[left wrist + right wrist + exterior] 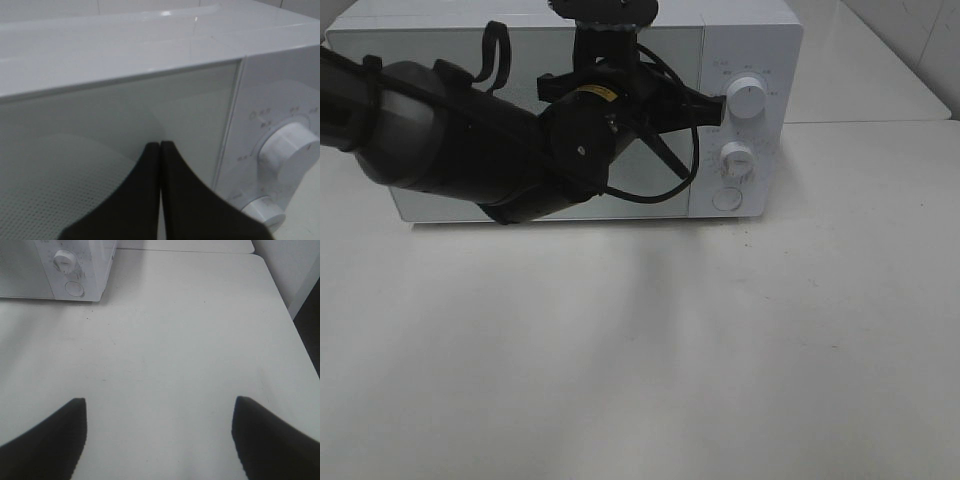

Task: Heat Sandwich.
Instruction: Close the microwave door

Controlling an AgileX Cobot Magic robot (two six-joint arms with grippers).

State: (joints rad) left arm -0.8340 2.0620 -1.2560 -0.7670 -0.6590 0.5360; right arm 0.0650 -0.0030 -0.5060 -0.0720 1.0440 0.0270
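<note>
Left end effector: fingers pressed together, tips just before the shut door of the microwave, near the upper dial; contact unclear. Right end effector: fingers wide apart, holding nothing, above the table. Sandwich: cannot tell where it is.

The microwave sat at the back of the table. On its right side, the upper knob stood over the lower knob, with the button beneath. The left arm stretched across the door front, and the left gripper was by the door's right edge. The right gripper hung over the table, well apart from the microwave.
</note>
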